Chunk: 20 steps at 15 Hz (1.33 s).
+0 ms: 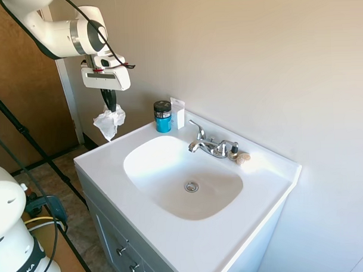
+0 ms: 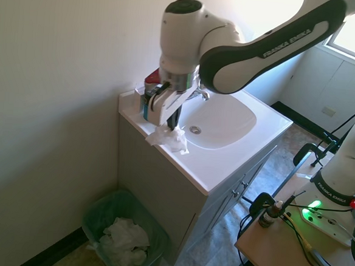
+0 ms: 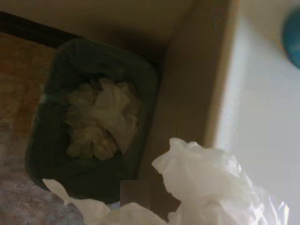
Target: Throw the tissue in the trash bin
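Note:
A white crumpled tissue (image 1: 109, 122) hangs from my gripper (image 1: 110, 105), whose dark fingers are shut on its top. The wad hangs in the air beside the left edge of the white vanity (image 1: 99, 160), above the floor. From the other side, the tissue (image 2: 170, 139) shows level with the counter's outer edge. The green trash bin (image 2: 102, 210) stands on the floor below, against the wall and the cabinet side, with white paper inside it. In the wrist view the bin (image 3: 51, 93) lies below, and the tissue (image 3: 206, 180) fills the lower right.
On the counter's back corner stand a blue jar with a black lid (image 1: 163, 117) and a white item (image 1: 178, 113). A chrome faucet (image 1: 208, 145) and a small beige lump (image 1: 242, 158) sit behind the basin (image 1: 183, 175). A wooden door (image 1: 25, 88) is behind the arm.

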### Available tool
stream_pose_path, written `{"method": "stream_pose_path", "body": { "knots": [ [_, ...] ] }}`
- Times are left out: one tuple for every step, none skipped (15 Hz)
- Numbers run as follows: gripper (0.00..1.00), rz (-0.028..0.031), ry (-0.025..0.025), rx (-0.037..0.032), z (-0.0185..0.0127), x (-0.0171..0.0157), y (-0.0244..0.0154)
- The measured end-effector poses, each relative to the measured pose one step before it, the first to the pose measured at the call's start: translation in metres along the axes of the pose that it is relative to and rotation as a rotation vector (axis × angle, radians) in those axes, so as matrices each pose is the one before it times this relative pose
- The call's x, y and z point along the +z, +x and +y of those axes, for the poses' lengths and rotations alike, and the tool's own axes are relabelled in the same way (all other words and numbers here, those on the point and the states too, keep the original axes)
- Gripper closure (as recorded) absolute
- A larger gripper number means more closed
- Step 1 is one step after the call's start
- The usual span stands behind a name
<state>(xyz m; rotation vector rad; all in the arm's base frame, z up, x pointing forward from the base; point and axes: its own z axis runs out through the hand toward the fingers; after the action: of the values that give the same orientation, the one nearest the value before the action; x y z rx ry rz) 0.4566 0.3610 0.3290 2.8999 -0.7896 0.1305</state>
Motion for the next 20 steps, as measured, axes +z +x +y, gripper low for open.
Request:
{"method": "stream_pose_path", "body": {
  "knots": [
    [1.00, -0.00431, -0.00142, -0.01588, -0.02013, 0.00903, -0.00607],
    [1.00, -0.00859, -0.00042, -0.01399, -0.01711, 0.01012, -0.00531],
    [1.00, -0.00817, -0.00203, -0.00893, -0.01381, 0.00982, -0.00430],
    [1.00, -0.00584, -0.00531, -0.00710, -0.01092, 0.01030, -0.00317],
    [0.00, -0.00397, -0.00800, -0.00475, -0.00845, 0.01092, -0.00241],
    [0.00, -0.00340, -0.00883, -0.00186, -0.00669, 0.01059, -0.00189],
    [0.00, -0.00252, -0.00542, -0.00114, -0.00532, 0.00709, -0.00184],
    [0.00, -0.00033, -0.00215, -0.00208, -0.00433, 0.00469, -0.00191],
    [0.00, -0.00007, -0.00243, -0.00025, -0.00191, 0.00344, -0.00098],
    [0.00, -0.00289, -0.00210, 0.00161, -0.00066, 0.00181, -0.00050],
    [0.00, -0.00150, -0.00240, -0.00056, -0.00010, 0.00133, -0.00056],
    [0.00, -0.00054, -0.00173, -0.00120, 0.00012, 0.00052, -0.00006],
    [0.00, -0.00086, -0.00106, -0.00039, 0.00015, 0.00025, 0.00009],
    [0.00, -0.00141, -0.00142, 0.00025, 0.00015, 0.00017, -0.00008],
    [0.00, -0.00098, -0.00127, 0.00044, 0.00018, 0.00015, 0.00005],
    [0.00, -0.00047, -0.00050, 0.00032, 0.00003, -0.00004, 0.00006],
    [0.00, 0.00009, 0.00020, -0.00008, -0.00024, -0.00044, -0.00008],
    [0.00, 0.00092, 0.00105, -0.00106, -0.00081, -0.00123, -0.00057],
    [0.00, 0.00256, 0.00428, -0.00090, -0.00188, -0.00361, -0.00036],
    [0.00, 0.00477, 0.00760, 0.00033, -0.00215, -0.00648, 0.00031]
  ]
}}
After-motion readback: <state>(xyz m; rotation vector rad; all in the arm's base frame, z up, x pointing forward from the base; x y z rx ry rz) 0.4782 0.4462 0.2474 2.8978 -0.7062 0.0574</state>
